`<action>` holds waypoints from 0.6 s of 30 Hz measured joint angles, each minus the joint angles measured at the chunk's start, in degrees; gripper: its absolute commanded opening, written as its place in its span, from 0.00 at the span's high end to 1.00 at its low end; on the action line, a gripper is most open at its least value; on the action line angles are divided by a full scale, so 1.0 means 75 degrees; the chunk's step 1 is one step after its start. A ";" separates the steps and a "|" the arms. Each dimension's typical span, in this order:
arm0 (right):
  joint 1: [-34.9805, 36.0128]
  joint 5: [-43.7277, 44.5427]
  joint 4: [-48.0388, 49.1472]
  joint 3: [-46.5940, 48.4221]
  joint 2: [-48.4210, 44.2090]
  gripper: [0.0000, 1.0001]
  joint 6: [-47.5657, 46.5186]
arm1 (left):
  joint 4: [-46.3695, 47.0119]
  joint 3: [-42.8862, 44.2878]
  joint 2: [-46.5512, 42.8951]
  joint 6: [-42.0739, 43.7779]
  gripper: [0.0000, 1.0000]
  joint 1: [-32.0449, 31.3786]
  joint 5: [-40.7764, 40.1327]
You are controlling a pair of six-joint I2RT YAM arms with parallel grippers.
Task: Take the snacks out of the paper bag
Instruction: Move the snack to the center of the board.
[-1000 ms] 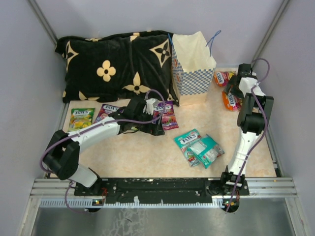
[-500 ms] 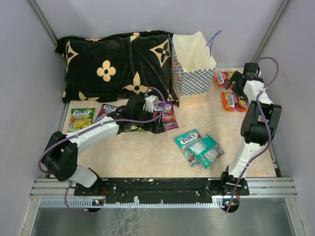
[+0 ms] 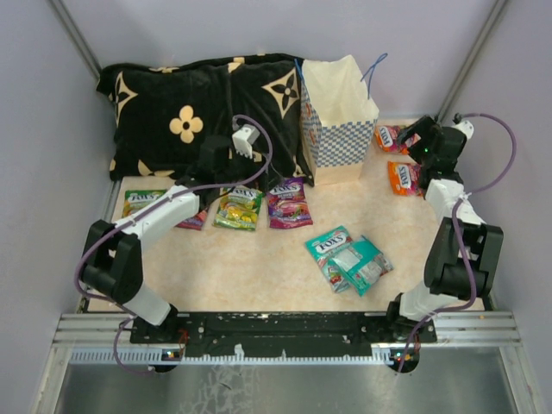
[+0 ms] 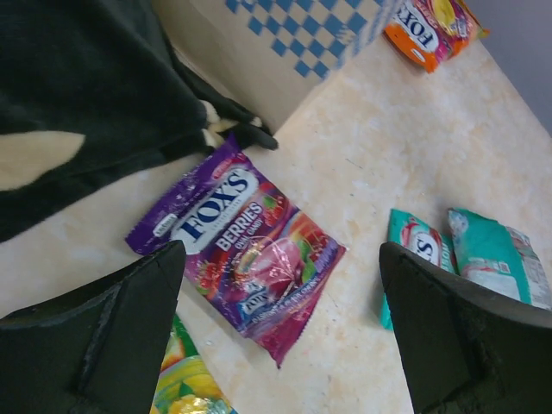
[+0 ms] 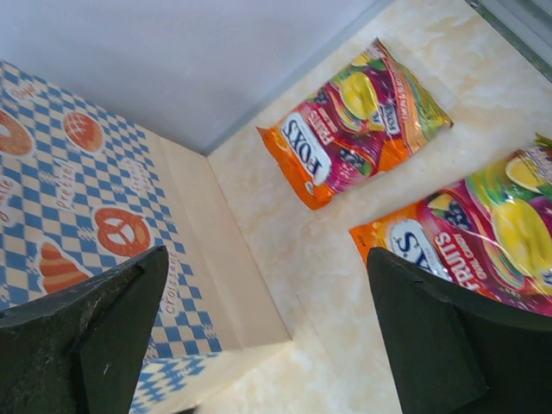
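The paper bag [image 3: 338, 121] stands upright and open against the cushion; its checkered side shows in the right wrist view [image 5: 86, 172] and the left wrist view [image 4: 285, 43]. Snacks lie flat on the table: a green one [image 3: 142, 203], a yellow-green one [image 3: 239, 207], a purple one [image 3: 290, 203] [image 4: 241, 250], two teal ones [image 3: 347, 257] and two orange ones [image 3: 404, 177] [image 5: 354, 116]. My left gripper [image 3: 213, 159] [image 4: 280, 259] hangs open and empty above the purple packet. My right gripper [image 3: 429, 142] [image 5: 267, 259] is open and empty between the bag and the orange packets.
A black cushion [image 3: 190, 112] with tan flowers fills the back left, touching the bag. A magenta packet [image 3: 191, 220] lies partly under my left forearm. Grey walls close in the table on three sides, and a metal rail [image 3: 285, 328] runs along the near edge.
My left arm lifted back toward the cushion, uncovering the yellow-green packet on the table. My right wrist rose and turned toward the bag. Both grippers stayed open.
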 measured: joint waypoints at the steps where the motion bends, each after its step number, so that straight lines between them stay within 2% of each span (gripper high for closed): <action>1: 0.0000 -0.0017 0.0280 -0.0038 0.0076 0.01 0.0143 | 0.0111 0.0000 0.0082 0.0000 0.01 0.0149 0.0073; 7: 0.0108 0.0076 0.0790 -0.0090 0.0082 0.01 0.0527 | 0.0373 -0.0032 0.0181 -0.0044 0.01 0.0458 0.0379; 14: 0.0761 0.0475 -0.0915 0.0058 -0.0679 0.01 0.0233 | 0.0017 -0.0822 -0.0749 -0.1008 0.01 0.0443 0.0242; 18: 0.0889 0.0137 -0.1682 0.0111 -0.0857 0.01 0.0160 | -0.0560 -0.1274 -0.1256 -0.1460 0.01 0.0469 0.0734</action>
